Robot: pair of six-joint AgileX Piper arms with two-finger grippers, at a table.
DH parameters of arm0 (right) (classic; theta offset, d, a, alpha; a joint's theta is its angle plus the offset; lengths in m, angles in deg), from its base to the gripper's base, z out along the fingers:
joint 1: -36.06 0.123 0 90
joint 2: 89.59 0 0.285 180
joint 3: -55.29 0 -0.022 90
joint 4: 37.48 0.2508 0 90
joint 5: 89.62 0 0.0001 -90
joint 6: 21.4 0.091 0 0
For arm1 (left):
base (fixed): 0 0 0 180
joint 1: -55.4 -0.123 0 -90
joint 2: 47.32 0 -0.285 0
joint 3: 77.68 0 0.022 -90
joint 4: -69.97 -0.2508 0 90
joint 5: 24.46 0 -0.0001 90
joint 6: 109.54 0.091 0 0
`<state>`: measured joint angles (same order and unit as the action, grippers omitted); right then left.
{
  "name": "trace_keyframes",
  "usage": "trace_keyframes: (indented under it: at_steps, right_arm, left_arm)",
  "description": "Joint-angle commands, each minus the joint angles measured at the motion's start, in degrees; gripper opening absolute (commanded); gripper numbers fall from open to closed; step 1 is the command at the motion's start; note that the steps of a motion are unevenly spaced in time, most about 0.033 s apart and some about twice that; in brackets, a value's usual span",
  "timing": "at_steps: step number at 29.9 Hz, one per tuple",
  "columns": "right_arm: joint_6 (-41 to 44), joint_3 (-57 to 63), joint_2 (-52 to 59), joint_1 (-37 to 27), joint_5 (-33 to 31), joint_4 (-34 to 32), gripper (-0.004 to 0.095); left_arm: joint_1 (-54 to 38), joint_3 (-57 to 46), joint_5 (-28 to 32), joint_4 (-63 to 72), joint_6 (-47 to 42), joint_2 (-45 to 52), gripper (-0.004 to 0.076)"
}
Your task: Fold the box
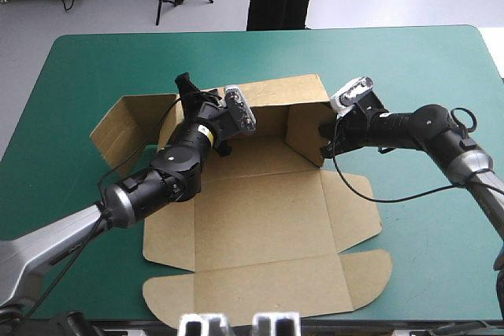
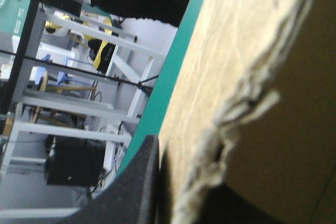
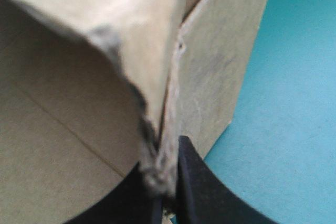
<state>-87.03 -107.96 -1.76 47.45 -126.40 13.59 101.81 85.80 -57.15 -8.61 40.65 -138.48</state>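
The brown box [image 1: 260,218] lies mid-table, with its base and lid panels flat toward the near edge. Its back wall [image 1: 279,92] and right wall [image 1: 303,131] stand raised, and a left flap [image 1: 130,120] leans outward. My left gripper [image 1: 187,88] is at the back wall's left end, slightly open at the board edge [image 2: 236,103], with one black finger [image 2: 139,182] against it. My right gripper [image 1: 327,133] is shut on the right wall's upper edge. There, the doubled board [image 3: 210,61] is pinched between my right gripper's [image 3: 165,190] fingers.
The lid's rounded flaps [image 1: 370,269] reach close to the table's near edge. Bare teal-green cover [image 1: 441,257] shows to the right of the box and along the far side [image 1: 236,53]. My left arm crosses over the box's left panel.
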Motion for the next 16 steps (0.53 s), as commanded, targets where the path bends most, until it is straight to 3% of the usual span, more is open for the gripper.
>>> trace_keyframes:
  at_steps: [1, 5, 9, 16]
  right_arm:
    - [8.29, -4.79, 1.94, 0.16, 2.28, -6.07, -0.0017]
    - [16.97, -6.99, 1.91, 0.16, 2.43, -14.7, -0.0017]
    - [21.15, -7.49, 1.91, 0.16, 4.74, -17.47, -0.0017]
    - [26.52, -7.62, 1.91, 0.06, 6.39, -24.02, -0.0017]
  left_arm:
    - [0.81, 2.06, 6.55, 1.61, -0.84, 5.41, 0.0155]
    - [2.31, 2.06, 7.27, 3.72, 0.06, 7.04, 0.0298]
    - [5.63, 2.06, 7.15, 3.72, 0.06, 7.25, 0.0391]
    - [9.32, 2.29, 1.11, 2.82, 0.18, 7.25, 0.0402]
